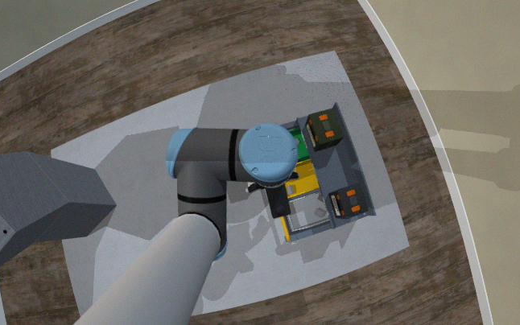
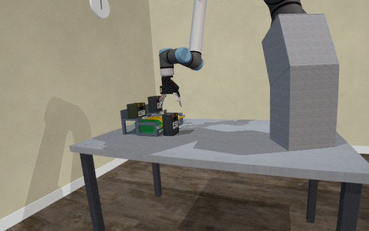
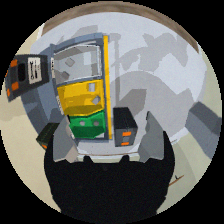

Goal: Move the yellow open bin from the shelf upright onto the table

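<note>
Sides as from the pedestal [image 1: 51,194] [image 2: 312,108] [image 3: 205,122]. Shelf unit [image 1: 336,170] [image 2: 124,126] [image 3: 37,107] on table [image 2: 237,163] [image 3: 155,55], well apart from pedestal. Three bins side by side in its front: left-end bin [image 1: 303,149] [image 2: 147,127] [image 3: 87,131], middle bin [image 1: 306,182] [image 2: 155,118] [image 3: 72,100], right-end bin [image 1: 302,210] [image 3: 82,70]. Small parts in all three. Front rail [image 1: 285,229] [image 2: 181,117] [image 3: 106,75] runs before them. Raised deck behind: left box [image 1: 324,129] [image 2: 136,110] [image 3: 46,135], right box [image 1: 348,202] [image 2: 154,103] [image 3: 30,75] on it, apart. Third box [image 2: 169,124] [image 3: 124,127] upright on table, just before left-end bin.
</note>
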Motion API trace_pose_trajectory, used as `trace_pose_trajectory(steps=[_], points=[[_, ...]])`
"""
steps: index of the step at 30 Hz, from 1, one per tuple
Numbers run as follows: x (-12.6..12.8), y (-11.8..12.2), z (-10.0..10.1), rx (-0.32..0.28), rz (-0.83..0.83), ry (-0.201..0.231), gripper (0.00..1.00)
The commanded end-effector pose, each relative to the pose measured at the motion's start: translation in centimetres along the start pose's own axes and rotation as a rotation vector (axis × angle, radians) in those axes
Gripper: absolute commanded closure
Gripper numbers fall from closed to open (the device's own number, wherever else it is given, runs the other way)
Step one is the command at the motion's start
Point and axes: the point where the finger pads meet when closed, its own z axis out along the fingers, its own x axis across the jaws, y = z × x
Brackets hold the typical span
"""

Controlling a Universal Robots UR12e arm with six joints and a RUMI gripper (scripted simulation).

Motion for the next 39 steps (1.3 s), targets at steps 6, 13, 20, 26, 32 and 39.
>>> trace_pose_trajectory(steps=[6, 13, 20, 26, 32, 39], points=[[0.01, 0.04, -0.07, 0.000, -0.104, -0.001, 0.00], [0.10, 0.11, -0.08, 0.000, -0.260, -0.001, 0.00], [0.10, 0.11, -0.08, 0.000, -0.260, -0.001, 0.00], [0.08, 0.09, -0.07, 0.000, -0.300, -0.001, 0.00], [0.08, 0.09, -0.07, 0.000, -0.300, -0.001, 0.00], [0.07, 0.08, -0.07, 0.000, -0.351, -0.001, 0.00]])
